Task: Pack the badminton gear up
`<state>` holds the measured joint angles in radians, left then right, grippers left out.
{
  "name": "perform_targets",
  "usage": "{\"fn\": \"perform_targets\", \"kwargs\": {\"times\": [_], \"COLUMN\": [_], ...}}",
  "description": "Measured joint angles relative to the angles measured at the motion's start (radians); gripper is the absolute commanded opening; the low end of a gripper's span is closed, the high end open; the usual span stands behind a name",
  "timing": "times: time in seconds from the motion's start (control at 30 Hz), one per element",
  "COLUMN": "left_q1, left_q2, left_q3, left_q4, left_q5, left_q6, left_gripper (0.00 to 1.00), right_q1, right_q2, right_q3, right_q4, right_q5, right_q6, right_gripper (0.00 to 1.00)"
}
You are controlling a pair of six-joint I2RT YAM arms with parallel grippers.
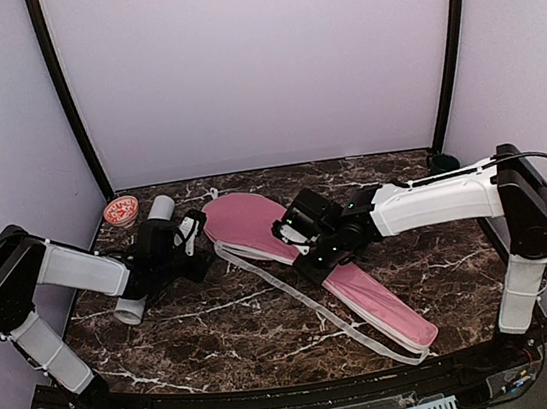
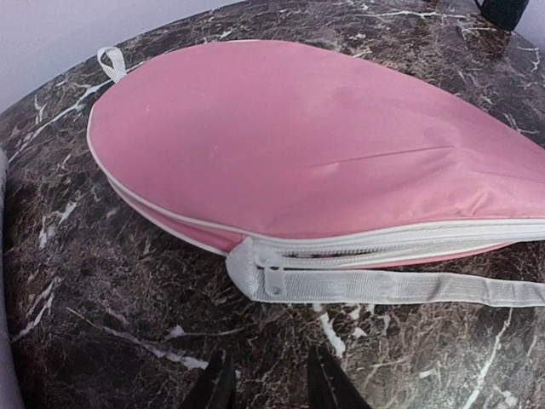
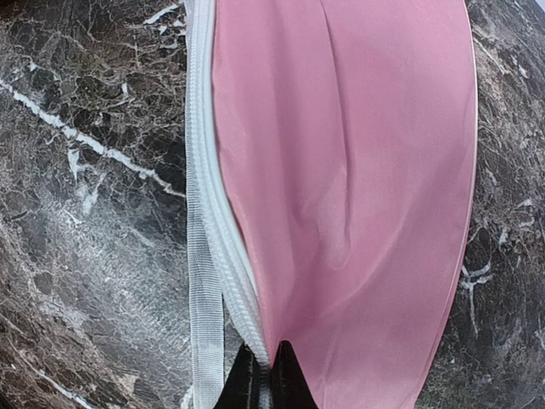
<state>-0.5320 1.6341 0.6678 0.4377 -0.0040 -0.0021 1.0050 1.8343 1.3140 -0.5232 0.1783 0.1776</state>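
The pink racket-shaped cover [image 1: 256, 225] lies diagonally across the table, its zipper open along the near edge. In the left wrist view the cover [image 2: 324, 145] fills the top, with the white zipper pull [image 2: 272, 277] at its rounded end. My left gripper [image 2: 268, 388] is open and empty, a short way in front of the pull; it also shows in the top view [image 1: 197, 233]. My right gripper [image 3: 262, 379] is shut on the cover's zipper edge [image 3: 223, 230]; it also shows in the top view [image 1: 290, 239]. The white tube [image 1: 161, 208] lies under my left arm. No rackets or shuttlecocks show.
A white webbing strap [image 1: 306, 301] trails from the cover toward the front right, and shows in both wrist views [image 2: 409, 288] [image 3: 203, 290]. A small red-patterned round cap [image 1: 121, 211] sits at the back left. A dark object [image 1: 442, 159] sits at the back right corner.
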Motion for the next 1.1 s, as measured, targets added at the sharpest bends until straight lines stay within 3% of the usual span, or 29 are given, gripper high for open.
{"fn": "perform_targets", "kwargs": {"times": [0.47,1.1], "left_q1": [0.000,0.002], "left_q2": [0.129,0.195], "left_q3": [0.055,0.117], "left_q4": [0.099,0.083], "left_q5": [0.108,0.036], "left_q6": [-0.029,-0.027], "left_gripper": [0.28,0.26], "right_q1": [0.000,0.000], "right_q2": [0.000,-0.013], "right_q3": [-0.002,-0.012], "right_q4": [0.000,0.000], "right_q5": [-0.007,-0.024], "right_q6": [0.003,0.003], "right_gripper": [0.00,0.00]}}
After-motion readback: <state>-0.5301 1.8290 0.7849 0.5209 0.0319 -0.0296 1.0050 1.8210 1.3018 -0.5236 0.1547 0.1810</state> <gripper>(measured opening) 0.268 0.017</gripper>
